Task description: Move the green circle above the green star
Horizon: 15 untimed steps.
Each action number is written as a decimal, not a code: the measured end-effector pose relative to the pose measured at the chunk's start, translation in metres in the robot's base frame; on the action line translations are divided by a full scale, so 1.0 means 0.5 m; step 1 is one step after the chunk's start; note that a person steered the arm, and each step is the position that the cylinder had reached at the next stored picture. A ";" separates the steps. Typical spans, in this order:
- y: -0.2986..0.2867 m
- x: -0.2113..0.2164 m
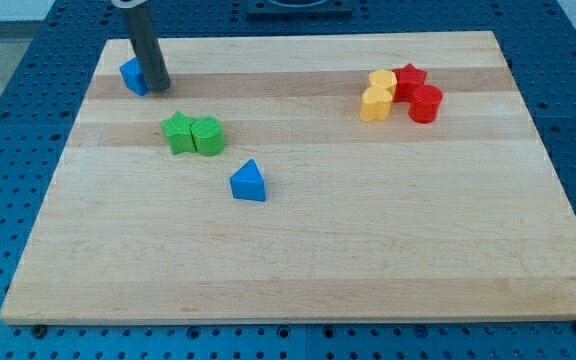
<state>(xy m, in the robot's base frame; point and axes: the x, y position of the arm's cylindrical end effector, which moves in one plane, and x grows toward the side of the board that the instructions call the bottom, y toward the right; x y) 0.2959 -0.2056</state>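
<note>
The green star (178, 132) lies on the wooden board at the view's upper left of centre. The green circle (208, 136) touches its right side. My tip (158, 88) is near the board's top left corner, above and to the left of both green blocks, apart from them. It stands against the right side of a blue block (132, 75), whose shape is partly hidden by the rod.
A blue triangle (248, 182) lies below and right of the green pair. At the upper right sit a yellow hexagon (381, 82), a yellow heart (374, 104), a red star (409, 76) and a red circle (425, 104), clustered together.
</note>
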 end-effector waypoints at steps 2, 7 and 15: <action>0.230 0.098; 0.372 0.351; 0.248 0.303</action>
<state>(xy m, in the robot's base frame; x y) 0.4475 -0.0815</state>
